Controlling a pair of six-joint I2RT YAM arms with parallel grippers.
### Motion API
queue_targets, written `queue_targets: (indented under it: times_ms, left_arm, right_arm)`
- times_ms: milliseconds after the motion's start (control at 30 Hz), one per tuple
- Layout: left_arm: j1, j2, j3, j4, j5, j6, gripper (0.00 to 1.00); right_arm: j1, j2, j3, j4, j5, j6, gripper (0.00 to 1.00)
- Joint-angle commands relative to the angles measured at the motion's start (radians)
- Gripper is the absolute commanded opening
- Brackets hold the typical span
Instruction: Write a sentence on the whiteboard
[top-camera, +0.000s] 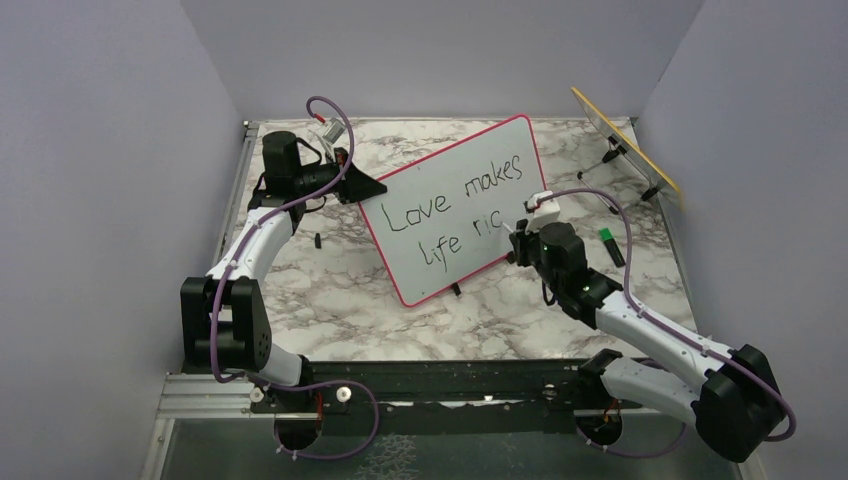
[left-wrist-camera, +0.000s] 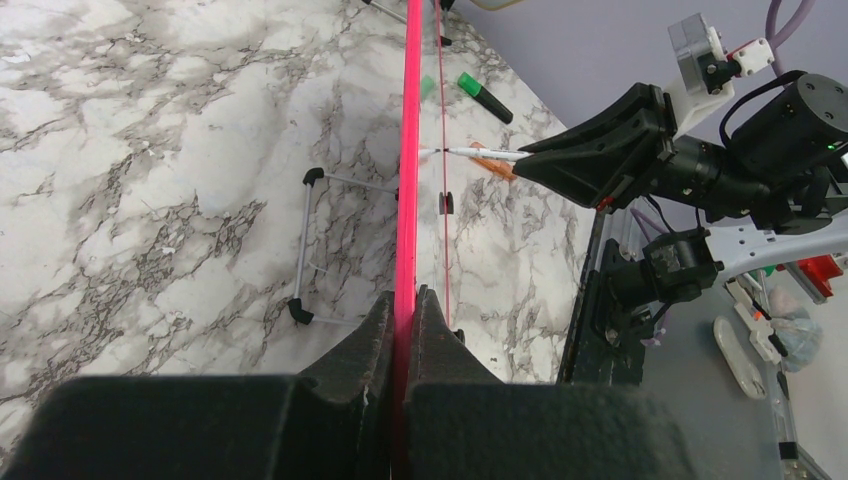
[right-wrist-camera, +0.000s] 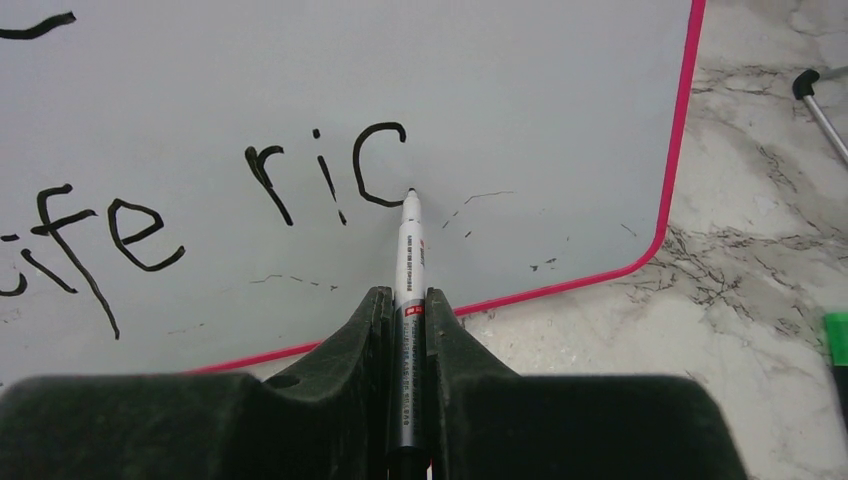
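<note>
Two pincers: left pincer (left-wrist-camera: 405, 300) clamps whiteboard (top-camera: 470, 150) edge; right pincer (right-wrist-camera: 408, 300) grips marker (right-wrist-camera: 410, 235), tip at sentence (top-camera: 492, 182) "Love makes life ric".

In the right wrist view the sentence (right-wrist-camera: 268, 180) is cut by the left edge at "life"; print on the marker (right-wrist-camera: 410, 250) is too small to read.

Both arms share one build: smooth white link shells set between chunky black joint housings. The left arm (top-camera: 250, 245) and the right arm (top-camera: 650, 330) each carry a purple cable (left-wrist-camera: 780, 15) that loops loosely along the links. The left pincer (left-wrist-camera: 405, 310) and right pincer (right-wrist-camera: 405, 305) have matte black, wedge-shaped fingers (right-wrist-camera: 350, 340). A small white camera block (top-camera: 543, 205) sits at the right wrist, and a green light (top-camera: 546, 243) glows on the black housing behind it.
</note>
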Motion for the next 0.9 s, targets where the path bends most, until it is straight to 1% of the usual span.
queue_targets:
  times_ms: [0,167,467,867]
  left_arm:
    - [-0.002,0.04,-0.024,-0.078,-0.076,0.071,0.0]
    - [-0.001,0.04,-0.023,-0.078,-0.073,0.071,0.0]
    - [-0.002,0.039,-0.023,-0.078,-0.072,0.071,0.0]
    - [-0.001,0.038,-0.023,-0.078,-0.071,0.071,0.0]
  right_arm:
    - [0.0,-0.038,-0.001,0.072,0.041,-0.002,0.01]
    - [-0.003,-0.043,0.014,0.11,0.063,-0.026,0.01]
    - [-0.015,0.029,0.064,0.181,0.029,-0.056,0.01]
    - [-0.029,0.068,0.076,0.204,-0.005,-0.064,0.01]
